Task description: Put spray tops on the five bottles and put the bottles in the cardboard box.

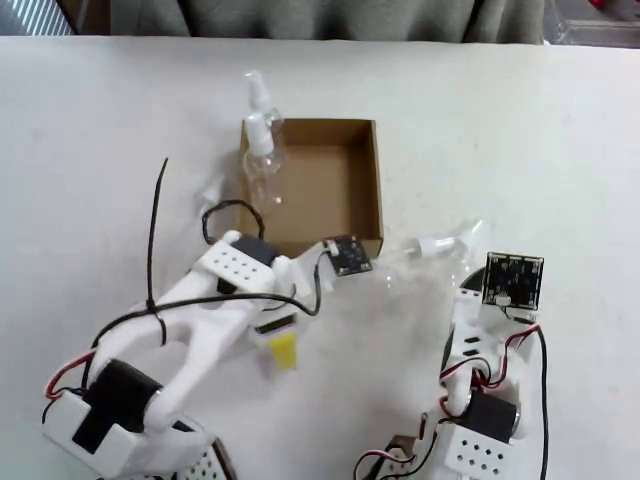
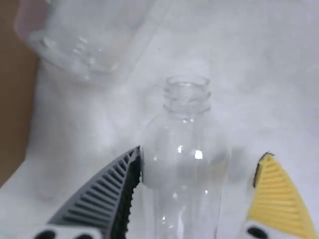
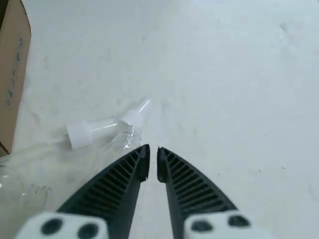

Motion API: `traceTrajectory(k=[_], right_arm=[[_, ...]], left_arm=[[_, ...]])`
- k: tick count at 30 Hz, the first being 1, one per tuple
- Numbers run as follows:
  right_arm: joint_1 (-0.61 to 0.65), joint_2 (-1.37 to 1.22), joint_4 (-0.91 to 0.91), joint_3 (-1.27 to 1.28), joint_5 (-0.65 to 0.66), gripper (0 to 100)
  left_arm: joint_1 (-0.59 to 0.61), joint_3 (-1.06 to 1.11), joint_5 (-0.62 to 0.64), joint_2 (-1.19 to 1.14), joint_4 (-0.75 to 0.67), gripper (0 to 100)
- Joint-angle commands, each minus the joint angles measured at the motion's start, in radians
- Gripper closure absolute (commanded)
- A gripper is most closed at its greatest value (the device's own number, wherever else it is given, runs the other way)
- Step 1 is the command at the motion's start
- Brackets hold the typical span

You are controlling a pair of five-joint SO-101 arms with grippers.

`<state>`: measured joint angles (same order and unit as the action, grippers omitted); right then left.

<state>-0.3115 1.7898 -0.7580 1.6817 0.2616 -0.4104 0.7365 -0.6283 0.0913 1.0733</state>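
A clear bottle (image 2: 185, 149) with a bare threaded neck sits between the fingers of my left gripper (image 2: 202, 159), which is open. The grey finger (image 2: 117, 194) touches its side; the yellow finger (image 2: 273, 191) stands a little apart. In the high view the left arm lies in front of the cardboard box (image 1: 372, 190), yellow finger (image 1: 283, 350) showing. A capped bottle (image 1: 262, 150) leans at the box's left wall. My right gripper (image 3: 153, 162) is shut and holds nothing, just short of a small capped bottle (image 3: 130, 124) and a loose white spray top (image 3: 80, 133) lying on the table.
Another clear bottle (image 2: 89, 40) lies beyond the one at my left gripper, beside the brown box wall. Right of the box lie spray tops (image 1: 437, 243) and clear bottles. The box's side (image 3: 12, 64) borders the right wrist view. Bare white table stretches to the right and far side.
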Motion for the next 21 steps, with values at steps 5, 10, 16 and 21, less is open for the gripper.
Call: traceTrajectory(k=[5,10,16,21], right_arm=[[0.001,0.010,0.005,0.008,0.009,97.4],[0.001,0.010,0.005,0.008,0.009,97.4],[0.001,0.010,0.005,0.008,0.009,97.4],[0.001,0.010,0.005,0.008,0.009,97.4]], left_arm=[[0.010,-0.104,-0.003,0.047,0.038,65],[0.010,-0.078,-0.003,0.047,-0.002,65],[0.012,-0.028,-0.005,0.047,-0.066,68],[0.012,-0.012,-0.011,0.047,-0.071,69]])
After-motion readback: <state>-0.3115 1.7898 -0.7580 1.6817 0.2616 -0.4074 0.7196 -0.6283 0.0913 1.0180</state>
